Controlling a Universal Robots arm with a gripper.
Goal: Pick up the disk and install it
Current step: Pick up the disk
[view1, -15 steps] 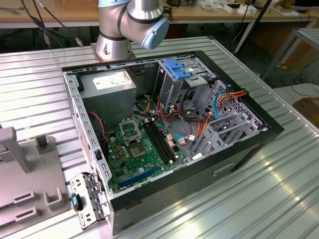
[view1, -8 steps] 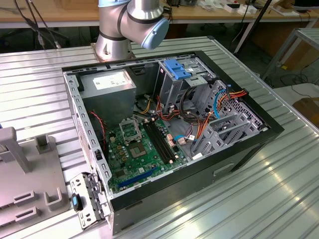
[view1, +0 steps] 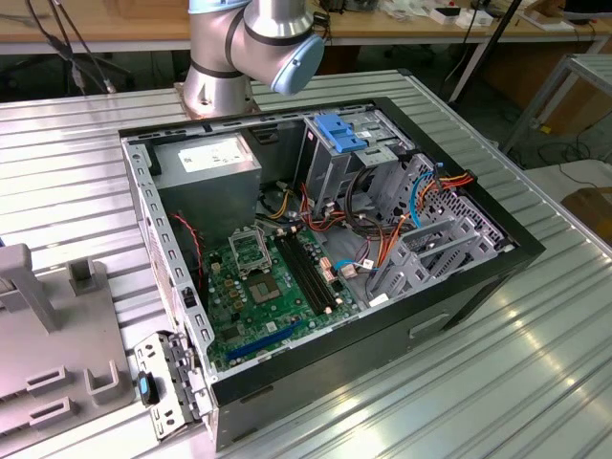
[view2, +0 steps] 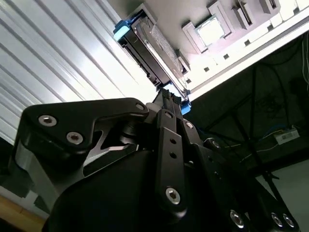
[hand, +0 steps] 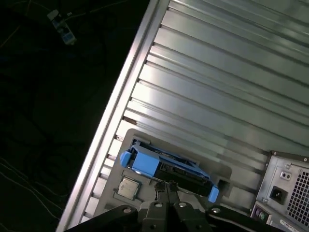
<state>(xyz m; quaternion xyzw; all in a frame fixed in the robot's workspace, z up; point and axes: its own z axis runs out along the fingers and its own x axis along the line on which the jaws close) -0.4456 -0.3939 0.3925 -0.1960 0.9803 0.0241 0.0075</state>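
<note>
Tool (hand: 169,186) just beside disk (hand: 166,166).

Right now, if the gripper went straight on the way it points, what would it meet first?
The disk, standing on edge in its grey holder; in both wrist views the gripper aims at its near edge. Whether it already touches, I cannot tell.

A ribbed, silvery metal worktop (view1: 497,363) spreads across the foreground, and bright light glares off its slats in the first wrist view. Behind it in the exterior view runs a long wooden bench (view1: 115,24) with dark cables (view1: 57,48) hanging below. At the exterior view's right, a grey metal frame (view1: 585,69) stands on a pale floor (view1: 564,182).
</note>
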